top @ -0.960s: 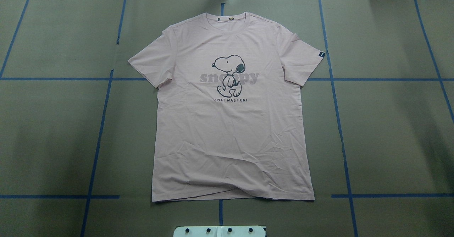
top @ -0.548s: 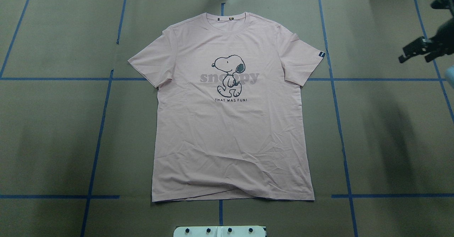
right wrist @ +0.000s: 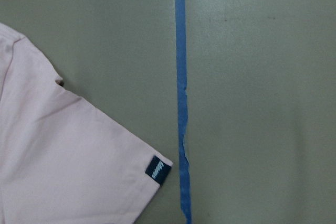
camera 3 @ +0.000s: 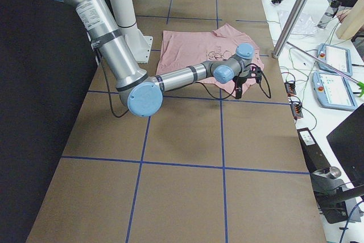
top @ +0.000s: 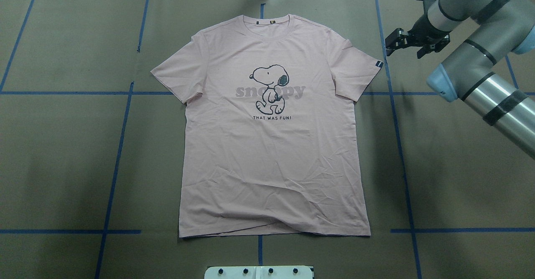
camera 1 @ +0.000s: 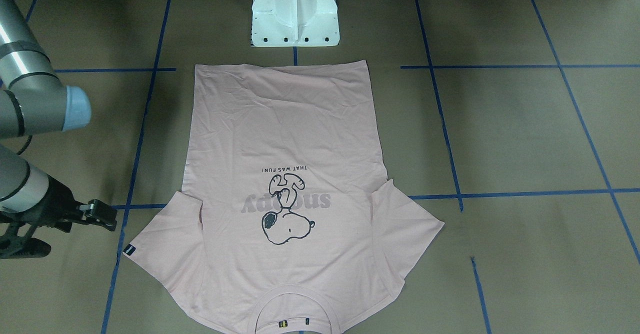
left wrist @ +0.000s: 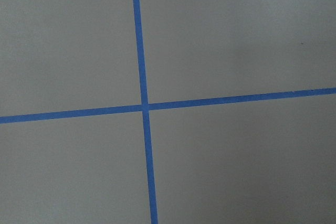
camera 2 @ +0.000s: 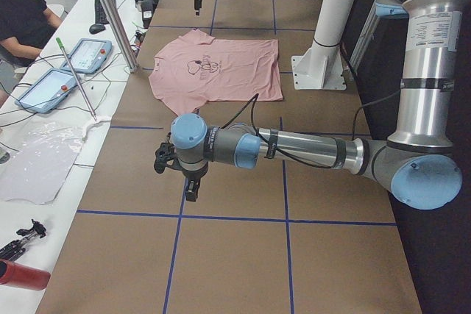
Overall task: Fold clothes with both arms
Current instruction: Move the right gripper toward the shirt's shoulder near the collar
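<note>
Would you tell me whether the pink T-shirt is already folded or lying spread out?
Spread out: the T-shirt lies flat, print up, both sleeves extended, no layer doubled over.

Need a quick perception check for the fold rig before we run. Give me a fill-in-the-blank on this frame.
1. The T-shirt lies flat on the table with its print facing ____.
2. The right gripper is next to the sleeve that carries a small dark ____.
3. The left wrist view shows only the brown table cover and two crossing lines of ____ tape.

Missing words: up; tag; blue
</note>
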Robot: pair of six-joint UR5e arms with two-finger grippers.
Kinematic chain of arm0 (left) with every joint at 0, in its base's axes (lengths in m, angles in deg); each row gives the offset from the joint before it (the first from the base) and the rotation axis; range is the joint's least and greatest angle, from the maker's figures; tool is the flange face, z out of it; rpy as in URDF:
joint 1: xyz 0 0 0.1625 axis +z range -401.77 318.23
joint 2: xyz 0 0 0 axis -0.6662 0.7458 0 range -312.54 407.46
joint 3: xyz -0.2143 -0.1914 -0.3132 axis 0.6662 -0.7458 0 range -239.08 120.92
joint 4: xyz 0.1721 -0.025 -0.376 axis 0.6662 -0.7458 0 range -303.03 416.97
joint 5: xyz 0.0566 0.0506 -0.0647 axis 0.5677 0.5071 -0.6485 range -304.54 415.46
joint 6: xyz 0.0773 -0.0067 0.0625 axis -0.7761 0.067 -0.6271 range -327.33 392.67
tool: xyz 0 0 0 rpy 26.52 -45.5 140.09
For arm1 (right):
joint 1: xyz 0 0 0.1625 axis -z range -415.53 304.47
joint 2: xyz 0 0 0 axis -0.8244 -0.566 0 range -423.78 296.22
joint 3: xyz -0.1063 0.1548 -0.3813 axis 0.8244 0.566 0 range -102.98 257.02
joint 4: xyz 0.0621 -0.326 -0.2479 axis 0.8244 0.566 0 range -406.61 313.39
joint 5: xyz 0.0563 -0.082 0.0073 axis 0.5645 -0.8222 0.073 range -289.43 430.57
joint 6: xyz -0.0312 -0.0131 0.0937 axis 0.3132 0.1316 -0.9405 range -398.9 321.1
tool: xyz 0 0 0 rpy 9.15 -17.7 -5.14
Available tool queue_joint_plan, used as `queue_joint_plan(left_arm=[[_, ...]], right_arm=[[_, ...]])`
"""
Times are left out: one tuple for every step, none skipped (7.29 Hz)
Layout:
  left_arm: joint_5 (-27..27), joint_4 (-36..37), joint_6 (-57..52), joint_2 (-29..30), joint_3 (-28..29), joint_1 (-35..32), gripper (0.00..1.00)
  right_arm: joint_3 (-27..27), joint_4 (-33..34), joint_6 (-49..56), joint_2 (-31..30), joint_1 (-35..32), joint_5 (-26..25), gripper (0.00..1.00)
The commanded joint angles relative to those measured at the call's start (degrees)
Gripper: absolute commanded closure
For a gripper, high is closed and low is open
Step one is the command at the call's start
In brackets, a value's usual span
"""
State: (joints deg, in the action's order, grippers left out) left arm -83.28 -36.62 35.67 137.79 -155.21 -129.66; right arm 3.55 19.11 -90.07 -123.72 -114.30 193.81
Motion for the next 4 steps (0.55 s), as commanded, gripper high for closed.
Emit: queue_joint_plan(left_arm=[[0.05, -0.01, -0.11, -0.15, 0.07, 0.00, 0.00], [0.05, -0.01, -0.11, -0.15, 0.16, 0.00, 0.00], [0.05, -0.01, -0.11, -0.15, 0.07, 0.00, 0.00], [0.05, -0.01, -0.11, -0.15, 0.16, 0.00, 0.00]], right_arm=[[5.95, -6.57, -11.80, 2.97, 4.34, -10.24, 0.06], [6.75, -6.40, -15.23, 3.95, 5.58, -15.00, 0.13], [6.76, -6.39, -16.83, 3.96, 5.59, -15.14, 0.21], [7.55, -6.31, -16.76, 3.96, 5.94, -15.31, 0.25]])
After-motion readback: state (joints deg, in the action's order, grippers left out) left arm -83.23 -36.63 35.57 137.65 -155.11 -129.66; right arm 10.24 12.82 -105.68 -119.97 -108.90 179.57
